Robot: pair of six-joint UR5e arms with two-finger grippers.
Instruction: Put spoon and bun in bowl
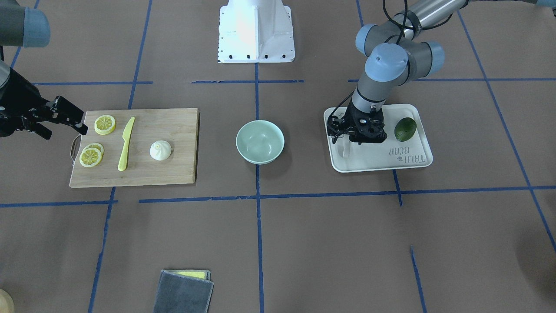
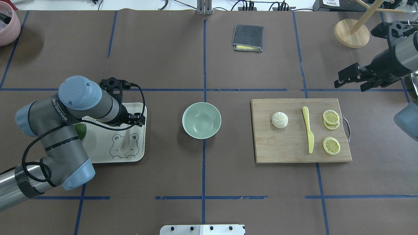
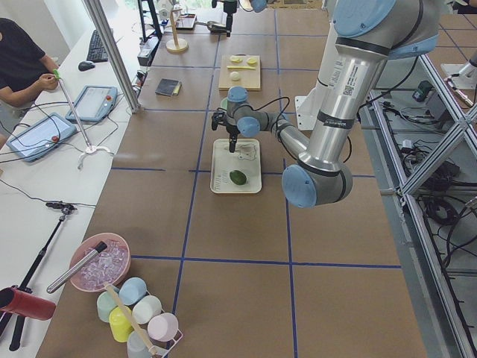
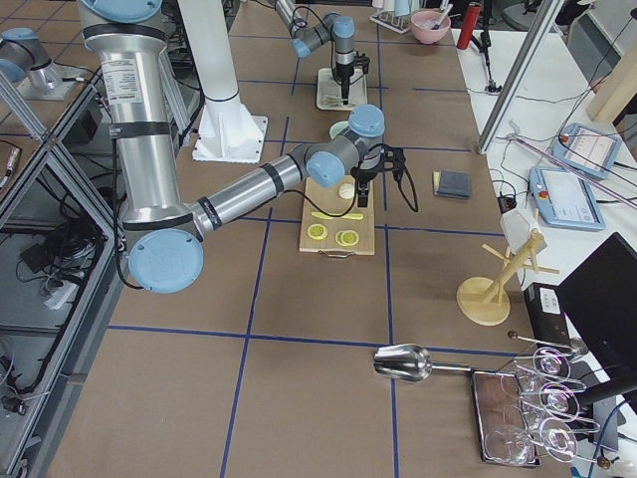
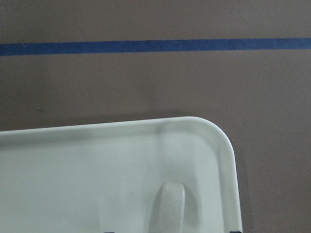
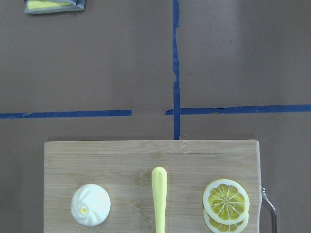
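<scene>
The left gripper [image 1: 357, 138] hangs low over the tray [image 2: 143, 137] with its jaws spread. The spoon [image 2: 124, 145] lies flat directly beneath it. The right gripper [image 2: 349, 85], also spread, hovers off the board's [image 2: 287, 147] outer end. The bun [image 2: 280, 119] sits at the board's other end, and the bowl [image 2: 201, 120] stands between both grippers.

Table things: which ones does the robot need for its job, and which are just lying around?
Needed for the job: spoon, bun, bowl.

Just lying about: yellow knife, lemon slices, green fruit, cutting board, tray, folded cloth.
</scene>
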